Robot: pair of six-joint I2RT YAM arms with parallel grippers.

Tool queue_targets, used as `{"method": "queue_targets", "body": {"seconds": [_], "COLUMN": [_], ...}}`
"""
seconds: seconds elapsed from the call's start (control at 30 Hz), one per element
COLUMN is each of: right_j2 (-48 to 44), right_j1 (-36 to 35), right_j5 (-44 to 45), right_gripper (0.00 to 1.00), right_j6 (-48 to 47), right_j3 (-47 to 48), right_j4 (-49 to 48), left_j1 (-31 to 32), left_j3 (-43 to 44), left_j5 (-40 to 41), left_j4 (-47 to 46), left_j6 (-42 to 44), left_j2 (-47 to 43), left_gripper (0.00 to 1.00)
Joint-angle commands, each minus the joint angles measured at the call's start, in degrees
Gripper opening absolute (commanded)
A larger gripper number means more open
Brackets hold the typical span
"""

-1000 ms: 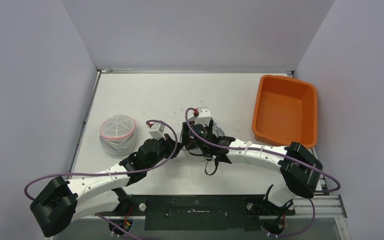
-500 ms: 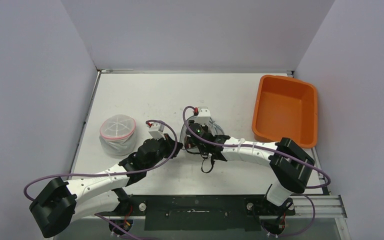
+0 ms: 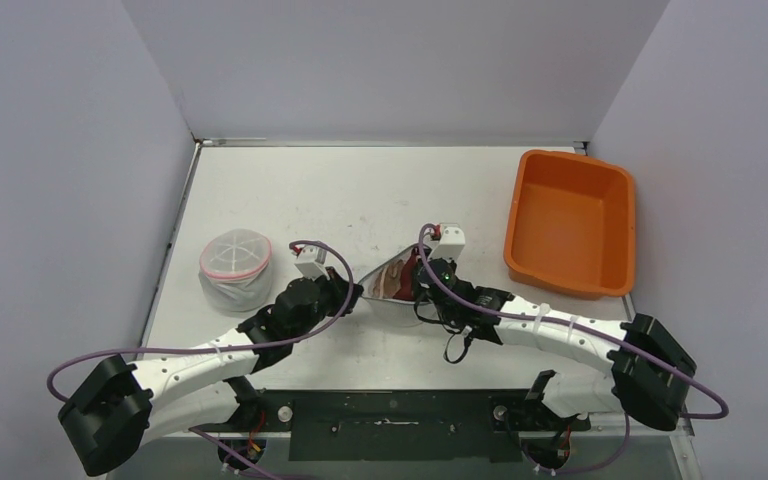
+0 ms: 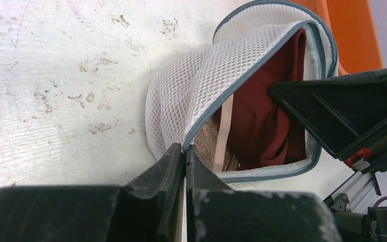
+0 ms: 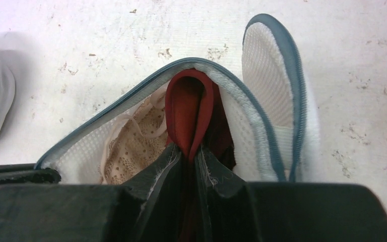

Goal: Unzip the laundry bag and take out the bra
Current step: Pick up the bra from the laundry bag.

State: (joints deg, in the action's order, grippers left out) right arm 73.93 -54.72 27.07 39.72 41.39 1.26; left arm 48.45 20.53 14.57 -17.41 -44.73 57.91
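The laundry bag (image 3: pixel 388 272), white mesh with grey-blue zip trim, lies open at the table's middle between both arms. My left gripper (image 4: pixel 185 151) is shut on the bag's zip edge (image 4: pixel 196 85) at the left end of its mouth. The bra (image 5: pixel 189 108), a fold of dark red fabric, stands up in the opening. My right gripper (image 5: pixel 189 151) is shut on that fold from the near right side. Beige lace with a pale strap (image 5: pixel 136 146) lies inside the bag beside the red fabric. From above, the right gripper (image 3: pixel 418 285) sits at the bag's right end.
An orange bin (image 3: pixel 570 220) stands at the right edge of the table. A second round mesh bag with pink trim (image 3: pixel 235 265) sits at the left. Grey walls close in the table on three sides.
My right gripper has shut on the red fabric and drawn to the right. The bag's mouth is now stretched wide between the two grippers. The left gripper has stayed put.
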Motion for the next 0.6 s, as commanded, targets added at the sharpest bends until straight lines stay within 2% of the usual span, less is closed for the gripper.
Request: {"method": "queue_targets", "body": {"seconds": [0.0, 0.1, 0.13, 0.23, 0.3, 0.43, 0.57], "right_j2": [-4.5, -4.5, -4.4, -4.3, -3.9, -2.3, 0.0], "right_j1": [1.6, 1.7, 1.7, 1.7, 1.7, 1.7, 1.5], "right_j5": [-4.0, -5.4, -6.0, -7.3, -7.9, -8.2, -8.6], "right_gripper": [0.05, 0.06, 0.12, 0.46, 0.57, 0.65, 0.66], "right_j6": [-1.2, -0.3, 0.0, 1.5, 2.5, 3.1, 3.2], "right_j3": [-4.3, -4.3, -4.1, -3.7, -3.2, -1.6, 0.5], "right_j4": [-3.7, -4.1, -4.3, -4.8, -5.0, -4.6, -3.5], "left_j1": [0.4, 0.5, 0.5, 0.9, 1.3, 1.9, 2.7], "left_j3": [-0.1, -0.1, -0.1, -0.4, -0.6, -0.8, -0.6], "left_j5": [0.5, -0.6, -0.9, -1.6, -1.8, -2.2, -2.4], "left_j4": [-3.0, -3.7, -4.0, -4.8, -5.5, -6.2, -6.7], "left_j6": [0.6, 0.8, 0.9, 1.0, 1.2, 1.8, 2.1], "left_j2": [0.8, 2.0, 2.2, 1.8, 1.2, 0.7, 1.3], "left_gripper": [0.00, 0.00, 0.00, 0.00, 0.00, 0.00, 0.00]}}
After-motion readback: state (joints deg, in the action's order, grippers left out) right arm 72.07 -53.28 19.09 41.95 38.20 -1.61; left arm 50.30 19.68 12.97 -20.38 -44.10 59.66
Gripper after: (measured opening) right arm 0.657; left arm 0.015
